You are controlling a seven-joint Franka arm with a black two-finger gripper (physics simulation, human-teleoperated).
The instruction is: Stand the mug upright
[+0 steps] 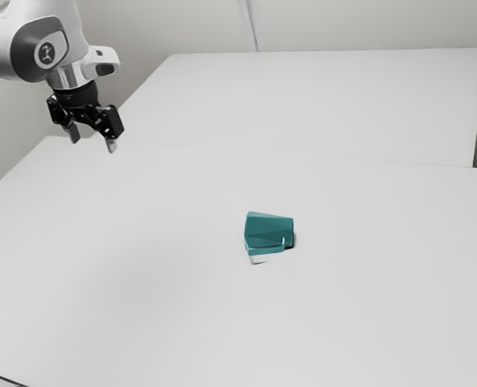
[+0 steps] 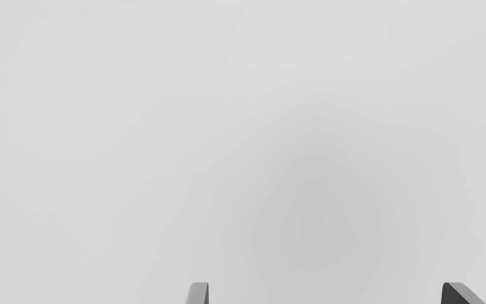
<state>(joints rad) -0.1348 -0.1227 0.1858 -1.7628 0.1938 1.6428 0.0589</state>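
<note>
1. Pincer [image 1: 93,143]: fingers apart, nothing between them. Position: raised, well apart from the mug [image 1: 269,232], off toward the exterior view's left.
2. Arm [image 1: 69,40]: reaches in from that same side of the mug.
3. Mug: teal, tipped on its side on the desk [image 1: 142,282], wider end toward the exterior view's left. Handle position cannot be determined.
4. Step in hand: judged to be the approach; grasping and righting outstanding.
5. Next move: carry the pincer over the mug, align the fingers across its body, then lower. Risk noted: an off-centre descent could roll the mug.
</note>
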